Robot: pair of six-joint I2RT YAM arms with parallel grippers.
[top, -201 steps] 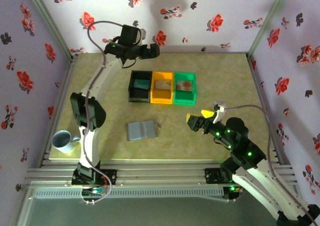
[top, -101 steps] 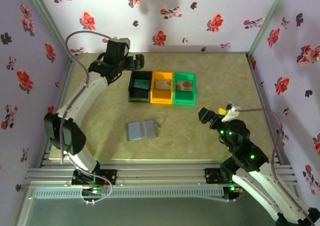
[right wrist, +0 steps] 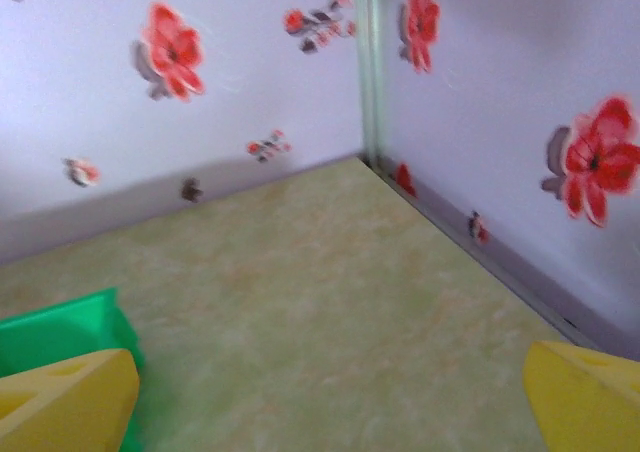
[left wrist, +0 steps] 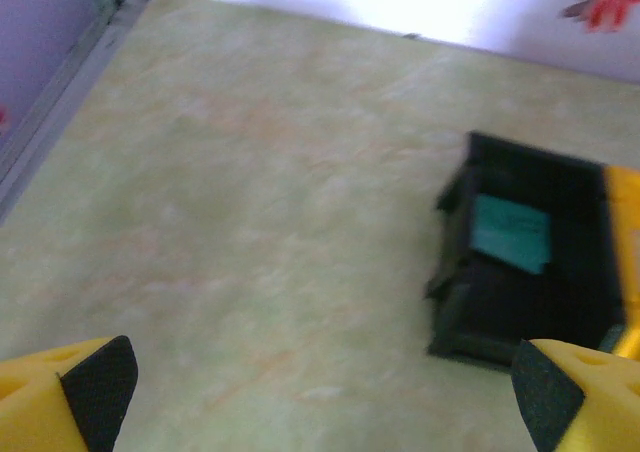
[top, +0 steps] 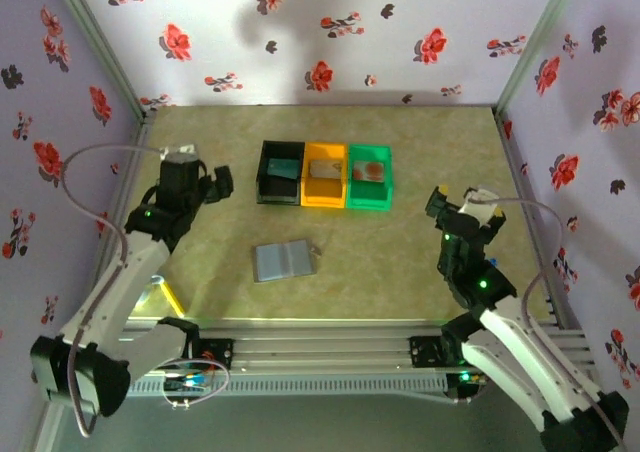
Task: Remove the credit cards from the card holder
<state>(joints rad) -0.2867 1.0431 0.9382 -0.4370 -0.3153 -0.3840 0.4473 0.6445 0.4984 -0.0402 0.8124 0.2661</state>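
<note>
Cards are sitting apart from the card holder (top: 284, 261), which is lying spread flat as two grey-blue panels on the bench (top: 400, 272), a small tab sticking out at its right edge. Beyond the card holder, toward the back wall, three bins are standing in a touching row. The black bin (top: 280, 187) is sitting straight behind the card holder and holding a blue-green card (top: 283, 169). The orange bin (top: 323, 194) next to it is carrying a pale card (top: 322, 169). The green bin (top: 369, 197), farthest to the right of the card holder, is holding a reddish card (top: 369, 170).

Well to the left of the card holder and a little farther back, the left gripper (top: 220, 184) is hovering with nothing between its fingers. In its wrist view the gripper (left wrist: 320, 397) is showing its yellow fingers (left wrist: 70, 392) standing wide apart at the lower corners, with the black bin (left wrist: 560, 317) and the blue-green card (left wrist: 512, 234) ahead of it.

Well to the right of the card holder, the right gripper (top: 462, 208) is pointing toward the far right corner. Its own camera is showing the gripper (right wrist: 320, 392) spread just as wide and holding nothing, a corner of the green bin (right wrist: 60, 337) lying beside its left finger.
</note>
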